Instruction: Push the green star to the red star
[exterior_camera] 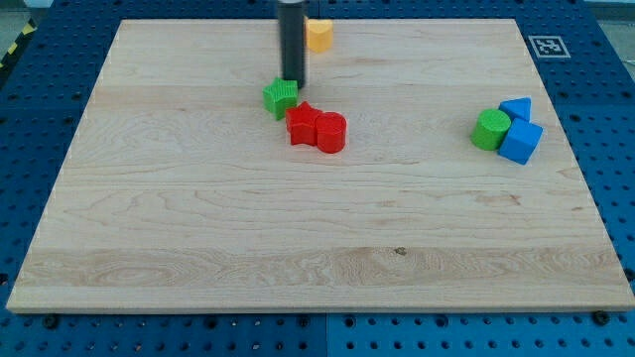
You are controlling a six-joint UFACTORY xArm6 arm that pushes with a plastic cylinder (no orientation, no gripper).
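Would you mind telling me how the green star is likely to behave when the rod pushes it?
The green star looks rigid and squat, so it should slide rather than tip or roll. My tip sits at its upper right edge, off centre, so it may spin. It already seems to touch the red star, which might shift too.

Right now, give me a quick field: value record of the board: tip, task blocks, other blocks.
tip: my tip sits at the upper edge of the green star
green star: left of board centre, touching or almost touching the red star on its lower right
red star: pressed against the red cylinder
red cylinder: right of the red star
yellow block: near the view's top edge, partly hidden by the rod
right cluster: green cylinder, two blue blocks
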